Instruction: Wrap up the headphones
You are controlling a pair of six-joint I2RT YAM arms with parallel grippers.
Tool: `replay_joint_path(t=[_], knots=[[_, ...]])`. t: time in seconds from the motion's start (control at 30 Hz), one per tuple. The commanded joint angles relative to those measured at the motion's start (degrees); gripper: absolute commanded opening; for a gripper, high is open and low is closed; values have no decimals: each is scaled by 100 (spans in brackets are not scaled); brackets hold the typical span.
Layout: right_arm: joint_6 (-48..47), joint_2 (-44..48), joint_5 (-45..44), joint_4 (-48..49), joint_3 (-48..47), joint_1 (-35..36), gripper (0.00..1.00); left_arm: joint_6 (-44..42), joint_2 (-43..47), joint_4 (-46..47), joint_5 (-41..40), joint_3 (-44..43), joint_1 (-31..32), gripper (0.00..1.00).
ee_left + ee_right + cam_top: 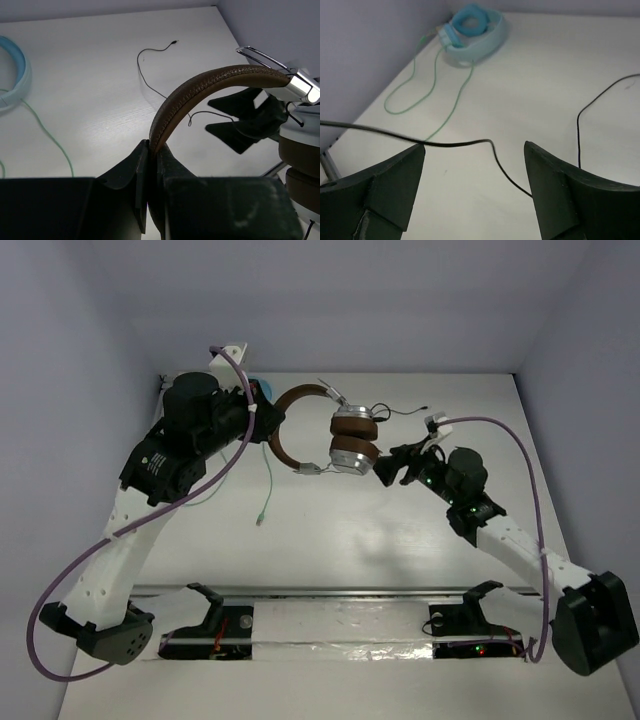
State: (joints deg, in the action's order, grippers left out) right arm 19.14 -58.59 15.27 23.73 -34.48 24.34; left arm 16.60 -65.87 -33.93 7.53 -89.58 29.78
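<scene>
the left end effector (150, 152) is clamped on the brown headband of the headphones (352, 450), which are at the far middle of the desk (400, 540). the two earcups sit together at the band's right end, just beside the right end effector (474, 147), whose fingers are spread apart. the thin black cable (455, 145) runs across the gap between those fingers and trails on over the desk. a light blue headset (470, 30) with a green cable (461, 91) lies at the far left.
</scene>
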Motion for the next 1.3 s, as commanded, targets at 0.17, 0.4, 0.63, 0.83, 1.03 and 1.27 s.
replay_joint_path(t=[0.17,0.4,0.63,0.83,1.03,1.27], knots=[[-340,-1277,284,686,-559,-70,85,159,127,141,451,-788,1,0],[-490,-1945,310,1011,-824,-122,75,159,13,80,583,-1123,1,0],[448,-2542,907,2239,-543,-122,50,545,-234,640,1075,-1202,1,0],[1066,-2299,655,2167,-121,184,14,1441,-120,1992,988,-307,-51,0],[1048,-1349,-655,303,-270,941,1,2961,-14,3958,601,1186,-104,0],[1154,-602,-1473,-1324,-357,1740,0,3342,276,4703,-1023,2427,-104,0]])
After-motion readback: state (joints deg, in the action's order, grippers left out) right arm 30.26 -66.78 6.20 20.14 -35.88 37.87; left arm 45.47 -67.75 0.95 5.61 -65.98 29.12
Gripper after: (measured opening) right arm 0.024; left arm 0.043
